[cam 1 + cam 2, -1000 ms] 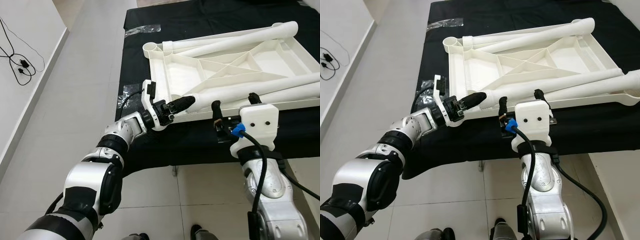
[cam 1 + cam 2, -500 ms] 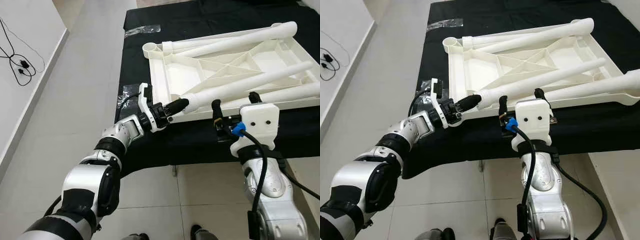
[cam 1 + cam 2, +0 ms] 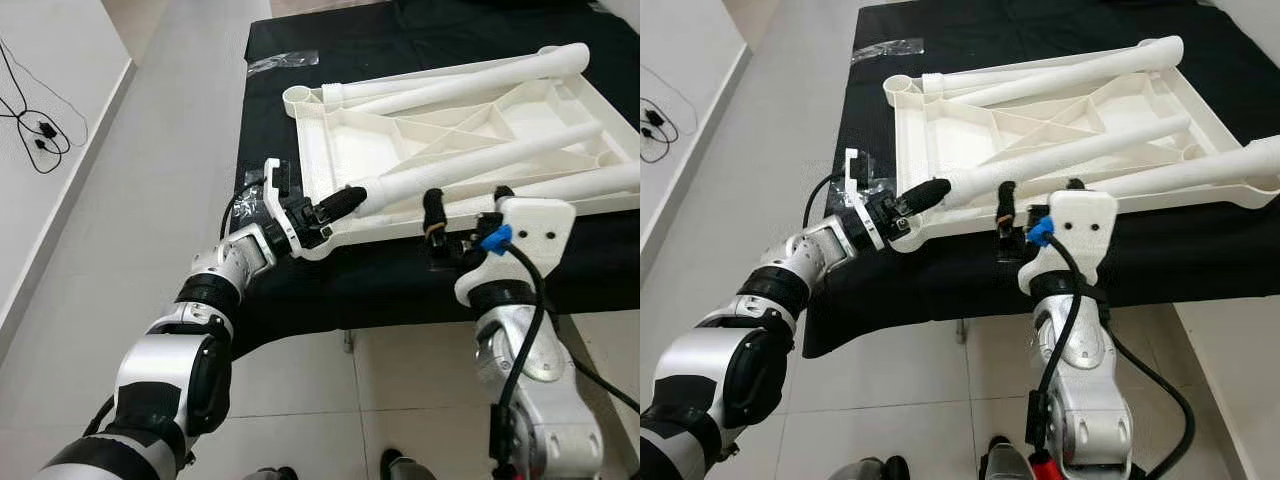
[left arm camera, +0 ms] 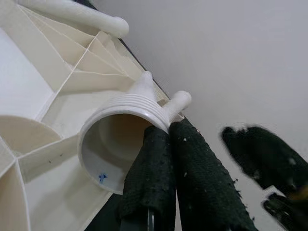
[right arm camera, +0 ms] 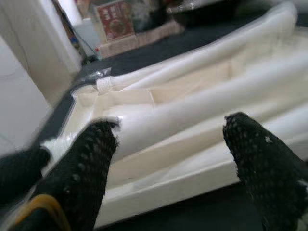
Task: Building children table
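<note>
Where the black-covered bed (image 3: 300, 30) meets the pale tiled floor (image 3: 150, 150), a white plastic table top (image 3: 450, 130) lies upside down on the dark cover, ribbed underside up, its near long edge close to the bed's near edge. Four white tubular legs lie on or against it: two legs (image 3: 450, 75) along the far rim, one leg (image 3: 1210, 170) resting along the near right side, and a fourth leg (image 3: 480, 160) lying slantwise across the ribbing, threaded end toward the near left corner. Left gripper (image 3: 335, 205) at that threaded end; wrist view shows both black fingers (image 4: 159, 178) pressed together, pinching the wall of the hollow ribbed mouth, one finger inside and one outside. Right gripper (image 3: 465, 205) hovers just beside the near edge of the table top, jaws wide, its fingers (image 5: 86, 163) well apart with the slanted leg seen between them, not touching it. Clear plastic bag (image 3: 285, 60) on the far left part of the cover; black cable (image 3: 40, 130) on the wall
</note>
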Motion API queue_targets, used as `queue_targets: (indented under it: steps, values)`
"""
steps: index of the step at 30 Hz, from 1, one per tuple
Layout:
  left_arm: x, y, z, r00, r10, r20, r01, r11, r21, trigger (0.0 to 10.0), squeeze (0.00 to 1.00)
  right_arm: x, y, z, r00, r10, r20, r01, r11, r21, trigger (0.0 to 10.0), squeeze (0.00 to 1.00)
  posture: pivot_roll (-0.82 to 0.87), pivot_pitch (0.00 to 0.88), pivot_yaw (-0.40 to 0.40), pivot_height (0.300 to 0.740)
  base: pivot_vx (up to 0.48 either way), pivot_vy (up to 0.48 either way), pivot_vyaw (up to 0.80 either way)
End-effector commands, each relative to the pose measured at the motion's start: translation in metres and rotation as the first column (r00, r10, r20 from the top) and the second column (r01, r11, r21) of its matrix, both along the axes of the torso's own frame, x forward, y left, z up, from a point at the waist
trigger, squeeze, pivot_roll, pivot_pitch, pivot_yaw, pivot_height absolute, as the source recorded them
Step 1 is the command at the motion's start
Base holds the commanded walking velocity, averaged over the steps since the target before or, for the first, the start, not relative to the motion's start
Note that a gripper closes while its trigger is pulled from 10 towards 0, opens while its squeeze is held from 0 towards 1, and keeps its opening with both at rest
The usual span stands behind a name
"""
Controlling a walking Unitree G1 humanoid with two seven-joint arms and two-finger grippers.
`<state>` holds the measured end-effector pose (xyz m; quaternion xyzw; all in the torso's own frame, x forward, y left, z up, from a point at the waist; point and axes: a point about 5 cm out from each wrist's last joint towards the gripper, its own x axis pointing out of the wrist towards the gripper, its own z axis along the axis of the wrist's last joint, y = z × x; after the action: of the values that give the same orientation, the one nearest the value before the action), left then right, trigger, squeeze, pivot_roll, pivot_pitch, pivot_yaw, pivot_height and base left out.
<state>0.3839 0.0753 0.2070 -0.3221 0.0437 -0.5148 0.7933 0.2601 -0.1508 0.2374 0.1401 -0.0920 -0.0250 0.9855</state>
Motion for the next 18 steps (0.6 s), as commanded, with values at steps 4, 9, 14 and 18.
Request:
queue_targets:
  steps: [4, 9, 14, 18]
  values:
    - [0.000, 0.012, 0.008, 0.999, 0.007, 0.037, -0.006, 0.999, -0.035, 0.0, 0.00, 0.003, 0.007, -0.015, 0.994, 0.095, -0.060, -0.077, 0.966, 0.248, 10.0, 0.00, -0.04, 0.190, 0.063, 0.740, 0.000, 0.000, 0.00]
    - [-0.002, 0.018, 0.007, 0.998, 0.018, 0.053, -0.017, 0.999, -0.030, 0.0, 0.00, 0.009, 0.009, -0.023, 0.989, 0.128, -0.068, -0.077, 0.860, 0.505, 10.0, 0.00, -0.03, 0.185, 0.053, 0.740, 0.000, 0.000, 0.00]
    - [-0.005, 0.018, 0.004, 0.999, 0.021, 0.049, -0.019, 0.999, -0.028, 0.0, 0.00, 0.013, 0.009, -0.031, 0.986, 0.136, -0.092, -0.045, 0.762, 0.646, 10.0, 0.98, -0.03, 0.186, 0.051, 0.740, 0.000, 0.000, 0.00]
    - [-0.007, 0.015, 0.003, 0.999, 0.013, 0.048, -0.011, 1.000, -0.024, 0.0, 0.00, 0.019, 0.013, -0.028, 0.982, 0.178, -0.060, -0.072, 0.652, 0.754, 10.0, 1.00, -0.03, 0.188, 0.050, 0.740, 0.000, 0.000, 0.00]
